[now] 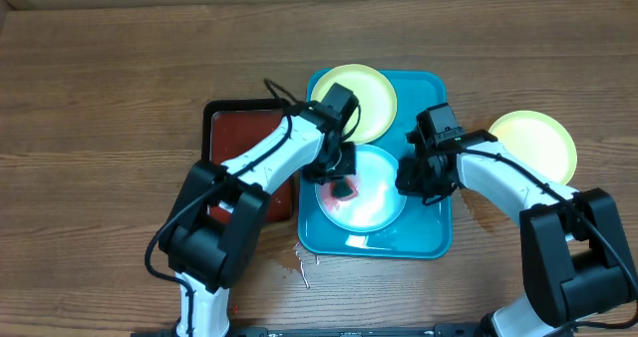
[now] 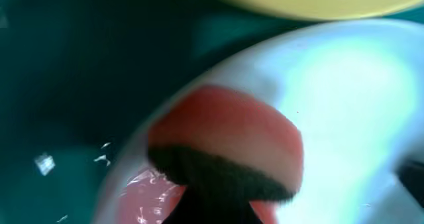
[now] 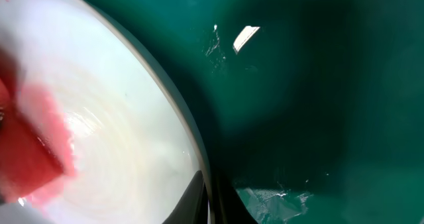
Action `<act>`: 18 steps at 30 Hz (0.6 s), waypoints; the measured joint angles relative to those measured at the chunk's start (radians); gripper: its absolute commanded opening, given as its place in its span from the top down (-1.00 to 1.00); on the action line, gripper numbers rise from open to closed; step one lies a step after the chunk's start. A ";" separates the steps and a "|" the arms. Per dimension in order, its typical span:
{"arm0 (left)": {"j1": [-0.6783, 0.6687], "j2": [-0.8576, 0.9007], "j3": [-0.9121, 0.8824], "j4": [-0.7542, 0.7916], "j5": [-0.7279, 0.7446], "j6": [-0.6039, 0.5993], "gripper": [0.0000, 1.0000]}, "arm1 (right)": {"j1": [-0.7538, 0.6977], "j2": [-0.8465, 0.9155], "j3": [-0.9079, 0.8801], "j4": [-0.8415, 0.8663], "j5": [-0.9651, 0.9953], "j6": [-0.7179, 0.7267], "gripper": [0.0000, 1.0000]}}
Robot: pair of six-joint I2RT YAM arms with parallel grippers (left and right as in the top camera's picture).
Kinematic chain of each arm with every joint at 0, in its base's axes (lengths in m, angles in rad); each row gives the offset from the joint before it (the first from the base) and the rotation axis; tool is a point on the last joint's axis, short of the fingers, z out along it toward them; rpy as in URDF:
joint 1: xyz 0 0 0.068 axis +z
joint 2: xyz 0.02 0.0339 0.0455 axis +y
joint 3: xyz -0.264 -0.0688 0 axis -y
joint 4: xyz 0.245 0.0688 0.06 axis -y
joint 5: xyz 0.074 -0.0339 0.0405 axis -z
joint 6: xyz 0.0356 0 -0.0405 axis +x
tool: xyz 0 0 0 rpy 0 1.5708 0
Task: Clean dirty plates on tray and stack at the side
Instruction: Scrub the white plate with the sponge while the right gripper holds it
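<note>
The turquoise tray [image 1: 434, 239] holds a pale blue-rimmed plate [image 1: 377, 205] in its middle and a yellow-green plate [image 1: 367, 96] at its far end. A second yellow-green plate [image 1: 535, 141] lies on the table to the right. My left gripper [image 1: 342, 182] is shut on a red sponge with a dark scrub face [image 2: 225, 141], pressed on the blue plate's left side [image 2: 351, 98], where a red smear shows. My right gripper [image 1: 416, 184] is shut on that plate's right rim [image 3: 202, 164], one finger inside and one outside [image 3: 213, 201]. The sponge also shows in the right wrist view [image 3: 26, 144].
A smaller dark red tray with a black rim [image 1: 239, 138] lies left of the turquoise tray, under my left arm. Spilled water lies on the wooden table near the tray's front left corner. Droplets glint on the tray floor [image 3: 246, 35].
</note>
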 measured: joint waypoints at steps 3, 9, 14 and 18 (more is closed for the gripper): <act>0.016 0.001 0.008 -0.068 -0.045 -0.023 0.92 | 0.002 0.000 0.000 0.000 -0.005 0.000 0.92; 0.021 0.002 0.026 -0.117 -0.106 0.002 0.92 | 0.006 0.001 0.000 0.000 -0.011 0.000 0.92; 0.020 0.006 0.028 -0.054 -0.069 0.114 0.92 | 0.006 0.001 0.000 0.001 -0.014 0.000 0.92; 0.012 0.024 0.029 0.052 0.060 0.179 0.92 | 0.006 0.001 0.000 0.000 -0.014 0.000 0.92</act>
